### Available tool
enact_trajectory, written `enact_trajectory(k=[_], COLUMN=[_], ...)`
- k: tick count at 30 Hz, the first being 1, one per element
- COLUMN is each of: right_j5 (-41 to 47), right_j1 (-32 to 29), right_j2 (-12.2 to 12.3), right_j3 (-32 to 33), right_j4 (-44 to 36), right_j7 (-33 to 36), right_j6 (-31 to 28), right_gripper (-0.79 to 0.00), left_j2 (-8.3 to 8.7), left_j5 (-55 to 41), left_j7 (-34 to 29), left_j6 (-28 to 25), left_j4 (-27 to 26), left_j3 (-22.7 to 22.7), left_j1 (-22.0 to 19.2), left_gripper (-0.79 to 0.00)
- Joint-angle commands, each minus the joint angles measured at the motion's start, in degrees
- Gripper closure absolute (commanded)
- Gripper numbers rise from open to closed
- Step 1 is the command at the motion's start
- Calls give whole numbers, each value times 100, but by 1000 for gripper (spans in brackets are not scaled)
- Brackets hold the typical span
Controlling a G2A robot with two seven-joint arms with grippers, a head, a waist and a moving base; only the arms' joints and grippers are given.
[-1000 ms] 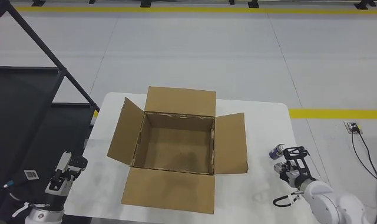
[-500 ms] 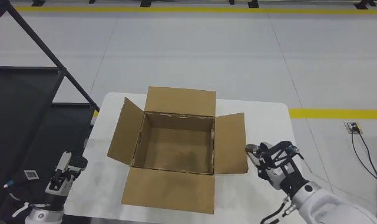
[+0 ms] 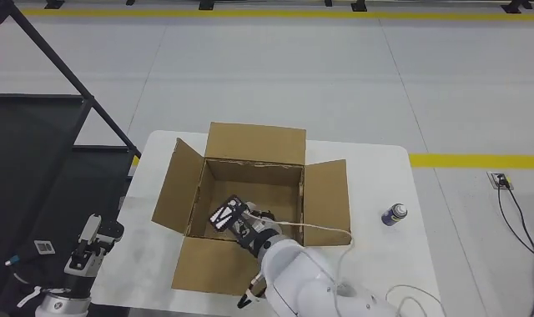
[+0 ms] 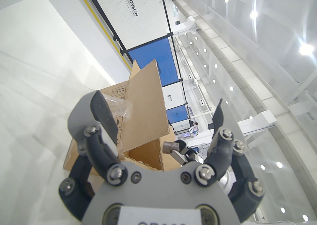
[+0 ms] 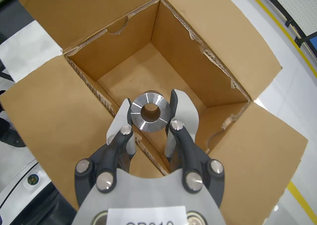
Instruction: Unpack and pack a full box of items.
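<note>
Currently a short metal cylinder [image 5: 151,127] with a round hole through its middle is pinched between the two fingers of the right claw [image 5: 151,101]. The claw hangs over the opening of the cardboard box [image 5: 185,45], close to the near wall, and the hole faces down toward the brown floor inside. Whether the cylinder sits below the rim I cannot tell. All four flaps are folded outward, the right arm comes in across the near flap, and torn corrugated edges show along the rim. The box stands about in the middle of the white counter [image 3: 375,171]. Well apart from it, to the right, a small dark can [image 3: 394,214] with a pale top stands upright on the counter. Off the counter's near left corner, the left claw [image 4: 157,98] is spread wide, pointing toward the box from the side.
</note>
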Motion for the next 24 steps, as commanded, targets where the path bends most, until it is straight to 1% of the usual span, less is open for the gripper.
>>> enact_trajectory(k=[1,3,5,24], right_j5=[221,387,536,554], right_j1=[541,924,1193,1168], right_j2=[-346,-661,-927,-926], right_j3=[-314,-484,-597,-594], right_j4=[715,1281,1748,1756], right_j7=[-15,-31,34,0], right_j6=[304,562,747,704], right_gripper=[0,0,0,0], left_j2=[0,0,0,0], left_j5=[0,0,0,0], left_j7=[0,0,0,0], left_j6=[0,0,0,0], left_j4=[0,0,0,0], left_j3=[0,0,0,0], left_j1=[0,0,0,0], left_gripper=[-785,-785,-785,-785])
